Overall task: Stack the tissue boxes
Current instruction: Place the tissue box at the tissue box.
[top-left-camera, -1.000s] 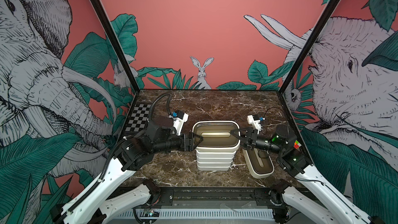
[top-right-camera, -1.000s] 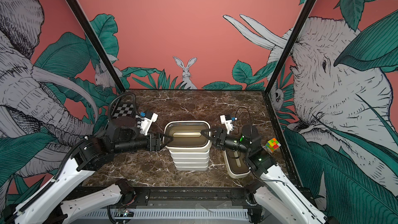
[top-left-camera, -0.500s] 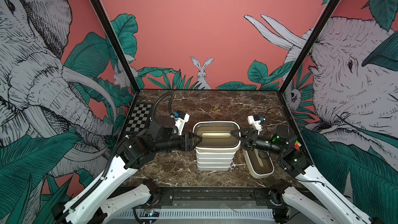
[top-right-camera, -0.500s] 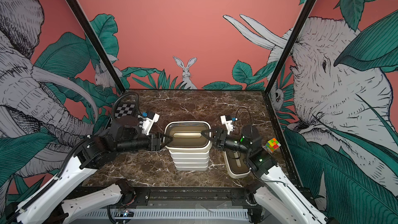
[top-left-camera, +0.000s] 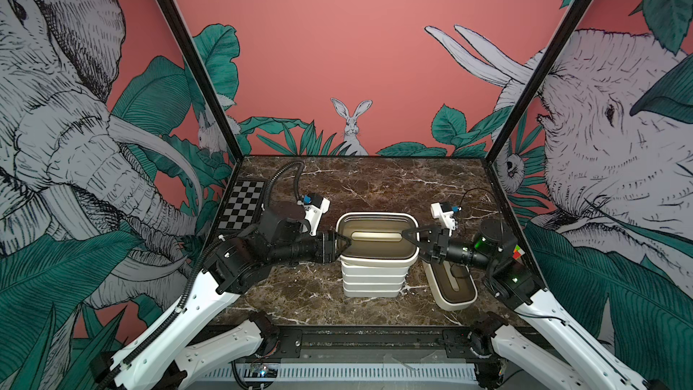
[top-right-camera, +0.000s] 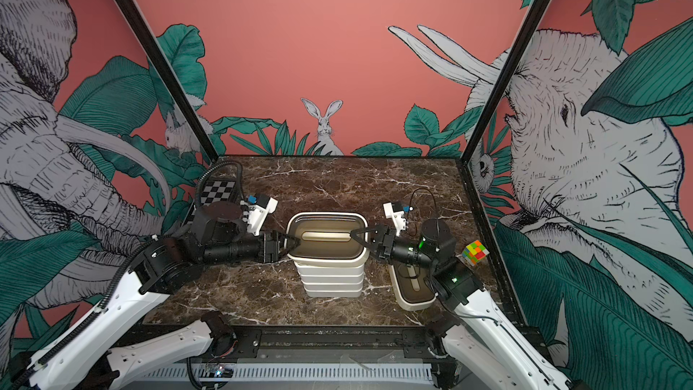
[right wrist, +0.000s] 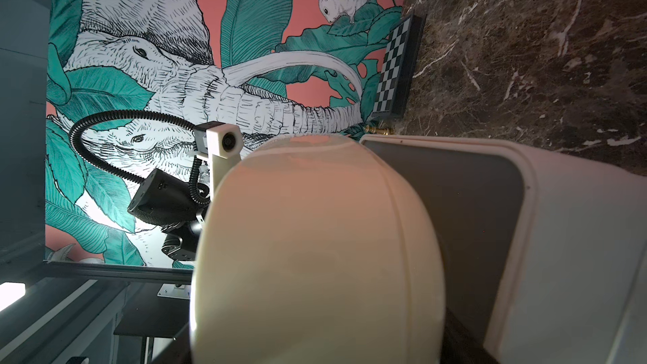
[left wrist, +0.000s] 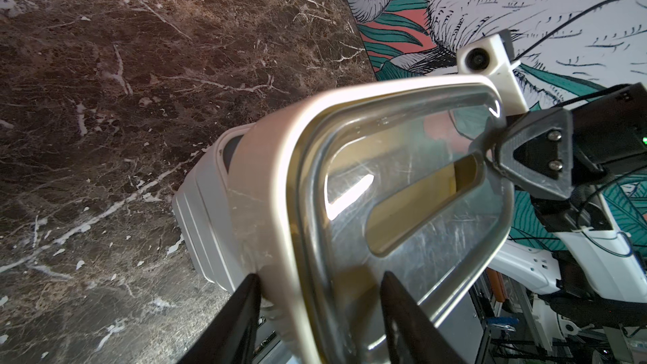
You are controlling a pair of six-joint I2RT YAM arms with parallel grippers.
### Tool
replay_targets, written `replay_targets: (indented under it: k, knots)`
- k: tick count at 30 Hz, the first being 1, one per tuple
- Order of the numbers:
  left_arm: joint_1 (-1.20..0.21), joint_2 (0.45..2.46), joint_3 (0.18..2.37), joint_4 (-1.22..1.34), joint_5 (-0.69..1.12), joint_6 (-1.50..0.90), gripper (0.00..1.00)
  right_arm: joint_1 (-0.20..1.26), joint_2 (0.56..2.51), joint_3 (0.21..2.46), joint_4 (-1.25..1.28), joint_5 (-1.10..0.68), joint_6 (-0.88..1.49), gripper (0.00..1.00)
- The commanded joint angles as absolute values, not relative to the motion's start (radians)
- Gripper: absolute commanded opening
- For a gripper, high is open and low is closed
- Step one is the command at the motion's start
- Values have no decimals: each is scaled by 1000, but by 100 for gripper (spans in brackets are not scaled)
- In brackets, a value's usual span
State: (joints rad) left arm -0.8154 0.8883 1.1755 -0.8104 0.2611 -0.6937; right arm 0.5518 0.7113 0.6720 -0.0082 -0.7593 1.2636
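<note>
Top views: both are hanging high over the near edge of the table (top-left-camera: 375, 181), looking down and forward toward the back wall, far from the fingers, taking in the whole table and both arms; they are sharing nearly the whole scene.
Left wrist view: is riding just behind the left gripper (left wrist: 319, 276), looking out along its fingers (left wrist: 241, 313), very near the top box (left wrist: 266, 204) between them; beyond the fingertips it is catching the right wrist camera (left wrist: 481, 59).
Right wrist view: is riding behind the right gripper (top-left-camera: 412, 242), pressed close to the box end just ahead of the fingers; past it the left wrist camera (right wrist: 225, 141) and checkered board (right wrist: 395, 71) are showing.
Shared: the top box is appearing in all four views; the wrist views are facing each other.
</note>
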Motion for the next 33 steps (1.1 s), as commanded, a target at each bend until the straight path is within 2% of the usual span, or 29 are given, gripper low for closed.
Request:
replay_targets:
  k: [1, 14, 25, 27, 33]
  knots:
    - [-813, 897, 1184, -847, 258, -678, 56, 558, 711, 670, -36, -772, 1205, 62]
    - [-813, 914, 1187, -836, 271, -676, 55, 558, 695, 717, -150, -737, 1133, 80]
    - [-813, 905, 1176, -827, 275, -677, 55, 558, 729, 828, -303, -701, 1035, 85]
    - [-814, 905, 1175, -830, 276, -676, 55, 557, 730, 856, -371, -675, 993, 91]
    - [-813, 904, 1166, -816, 287, -673, 55, 558, 727, 906, -467, -612, 936, 98]
